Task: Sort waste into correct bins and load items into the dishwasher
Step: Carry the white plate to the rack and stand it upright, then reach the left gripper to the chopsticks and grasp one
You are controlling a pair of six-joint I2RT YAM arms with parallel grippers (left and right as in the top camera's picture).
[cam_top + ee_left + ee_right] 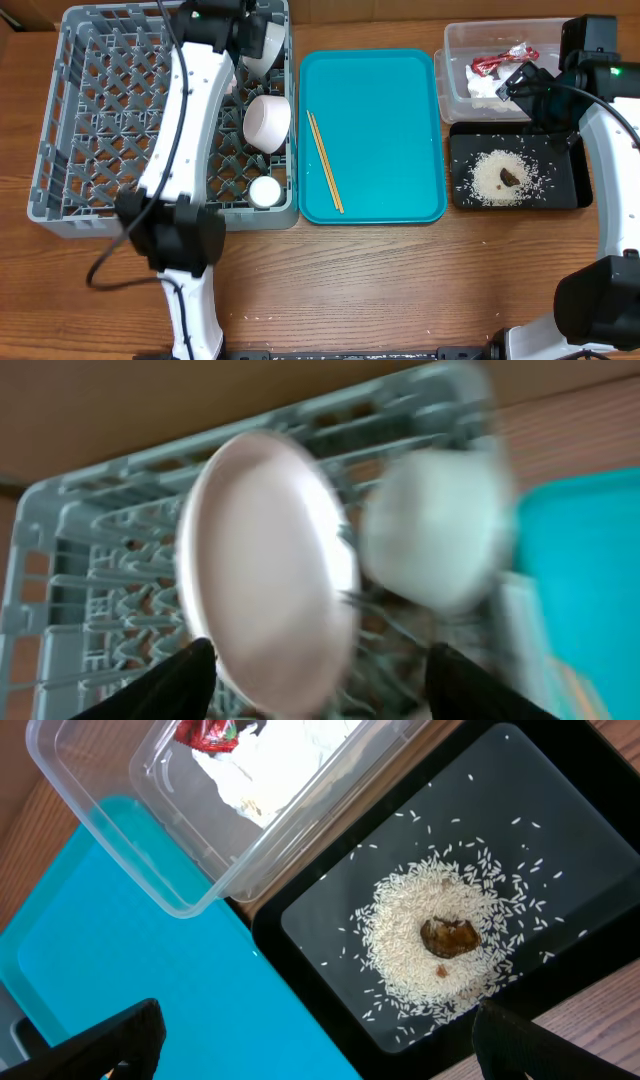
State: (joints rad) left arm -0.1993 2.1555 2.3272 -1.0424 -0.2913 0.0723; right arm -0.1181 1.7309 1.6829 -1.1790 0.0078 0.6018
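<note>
The pale pink plate (265,570) stands on edge in the grey dish rack (90,120), beside a white bowl (435,530); this view is blurred. My left gripper (325,690) is open, with the plate's lower edge between its fingers, nearer the left one. From overhead, the left gripper (245,35) is over the rack's far right corner, near the bowl (267,122) and a small white cup (265,191). Chopsticks (325,160) lie on the teal tray. My right gripper (320,1055) is open and empty above the black tray (560,810) holding rice (430,950) and a brown lump (450,936).
The clear tub (455,60) at the back right holds the red wrapper (505,58) and the white napkin (485,88). The teal tray (380,130) lies between the rack and the bins. Bare wooden table runs along the front.
</note>
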